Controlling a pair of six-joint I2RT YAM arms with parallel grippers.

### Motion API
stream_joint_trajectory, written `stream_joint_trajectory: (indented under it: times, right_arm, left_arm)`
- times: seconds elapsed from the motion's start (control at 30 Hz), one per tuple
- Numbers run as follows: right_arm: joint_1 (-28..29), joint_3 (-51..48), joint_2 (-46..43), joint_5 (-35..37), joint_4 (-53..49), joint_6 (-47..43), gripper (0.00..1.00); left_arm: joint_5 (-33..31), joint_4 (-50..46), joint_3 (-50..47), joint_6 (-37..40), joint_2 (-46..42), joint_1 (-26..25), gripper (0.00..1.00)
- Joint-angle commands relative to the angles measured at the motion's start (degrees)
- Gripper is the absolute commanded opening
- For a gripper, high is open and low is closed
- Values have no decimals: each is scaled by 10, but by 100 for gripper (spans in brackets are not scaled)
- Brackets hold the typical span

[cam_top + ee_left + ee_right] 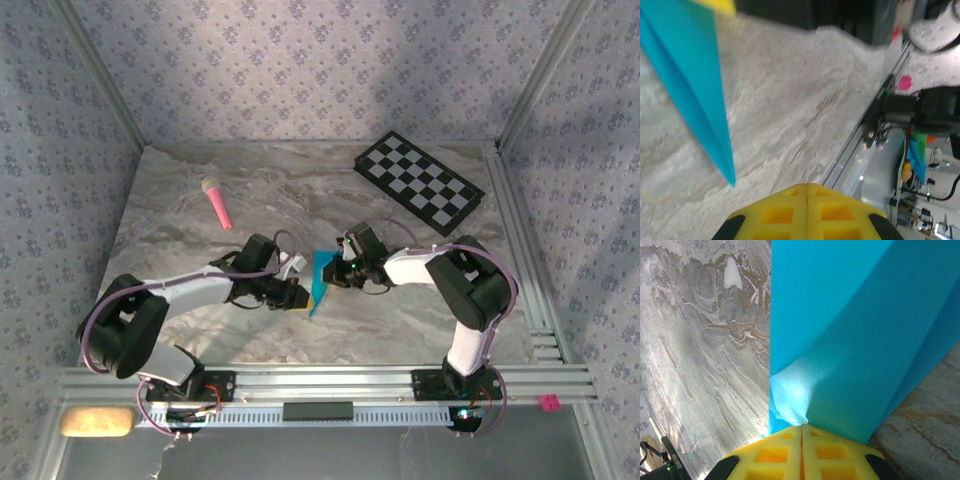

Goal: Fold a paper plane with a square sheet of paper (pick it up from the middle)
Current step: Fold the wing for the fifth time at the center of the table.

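Pinching the cyan paper (840, 315) in the right tool (801, 432), pads pressed together on its lower edge, with a small pale crumple just above the seam. Holding it nearly flat at mid-desk, probably so that the folded layers cannot spring open while the next crease is lined up. Already folded into a long taper with a centre crease, ending in a sharp tip that points toward the near edge of the desk; cannot tell whether that tip touches the surface. Gripping nothing visible in the left tool (806, 192), pads closed flat on each other, just beside the tip and apart from it; likely poised there to steady or press the nose. Lying well apart from the work, a pink stick (216, 200) toward the far left and a checkered board (420, 182) at the far right corner, neither blocking either arm. Running along the near edge, a metal rail (330, 380), with a beige pad (95, 421) beyond it at the left, both out of reach of the fold. Judging the main obstacle to be the two tools themselves, nearly nose to nose across thin paper: easy to tear it or to flatten the crease with any careless pull.
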Motion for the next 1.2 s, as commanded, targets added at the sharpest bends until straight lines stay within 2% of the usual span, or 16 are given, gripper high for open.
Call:
stream_joint_trajectory:
  times: [0.0,0.2,0.5,0.87,1.17]
  right_arm:
    - [4,-5,36,49,-44,-6,8]
    - [5,-5,38,48,-42,-5,8]
    - [5,-7,37,47,-40,-4,8]
    - [5,-8,38,54,-48,-5,8]
    - [4,-9,35,57,-57,-9,8]
  left_arm:
    - [-3,32,51,-28,47,4,2]
    - [-24,54,80,-39,116,-10,1]
    - [-77,57,91,-29,167,-25,1]
    - [-95,6,36,-4,168,-37,2]
    - [-113,-85,13,38,130,-48,4]
